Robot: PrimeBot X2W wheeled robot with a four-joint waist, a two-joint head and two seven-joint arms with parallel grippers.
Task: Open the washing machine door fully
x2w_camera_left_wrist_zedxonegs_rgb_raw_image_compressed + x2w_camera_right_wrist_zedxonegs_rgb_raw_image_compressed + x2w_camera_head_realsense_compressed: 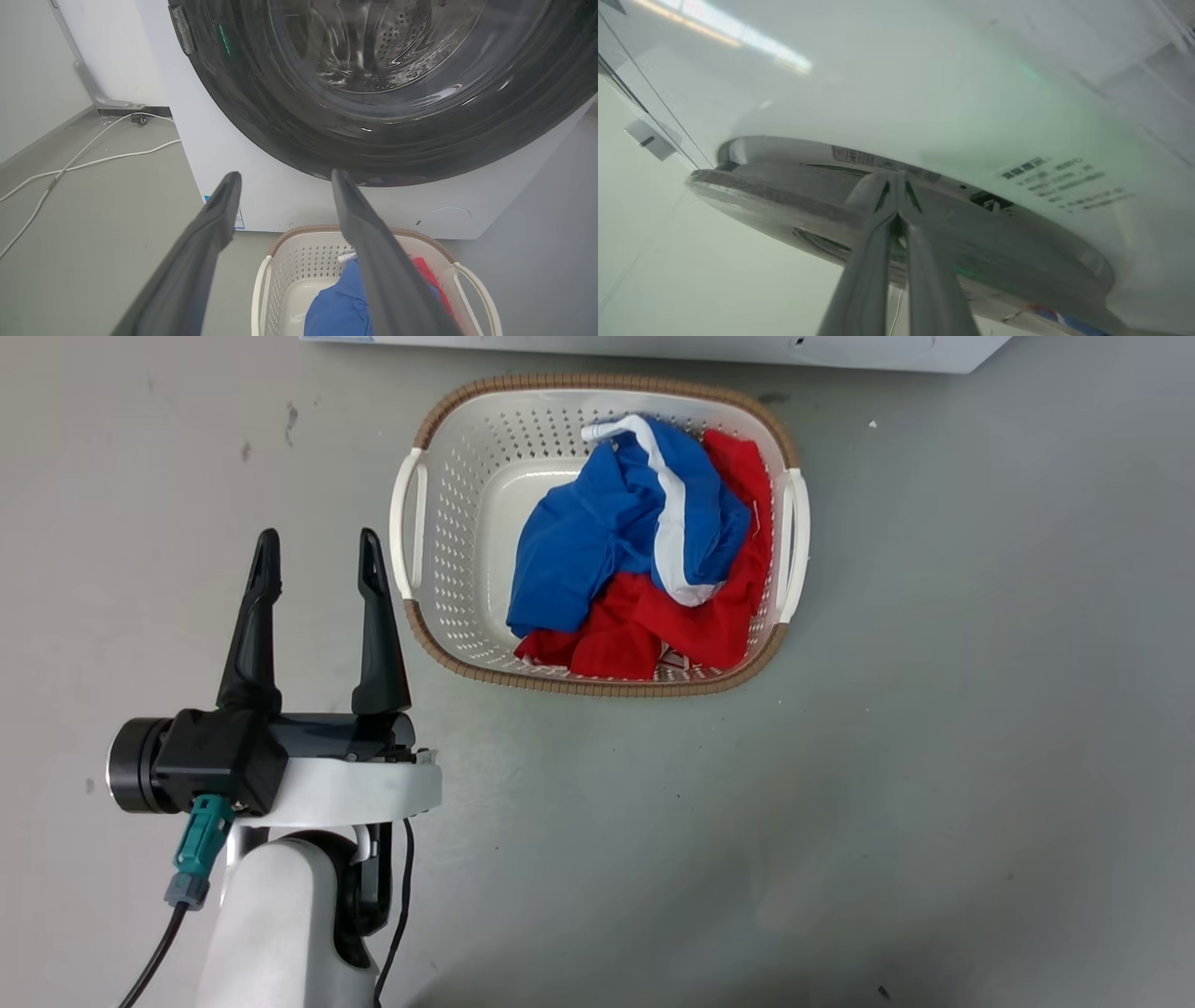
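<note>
The washing machine door (397, 140) is a big glossy black disc with a clear glass centre; its hinge (182, 29) sits at the upper left of the left wrist view. My left gripper (285, 175) hangs open and empty in front of the door's lower edge, apart from it. In the head view it (319, 546) hovers over the floor, left of the basket. In the right wrist view the door (784, 205) shows edge-on against the white machine front. My right gripper (896, 182) has its fingers nearly together, tips at the door's rim; whether they pinch it is unclear.
A white laundry basket (467, 667) with blue and red clothes (635, 551) stands on the grey floor just before the machine's base (653, 347). The basket (280, 280) lies below my left fingers. White cables (70, 163) trail across the floor left of the machine.
</note>
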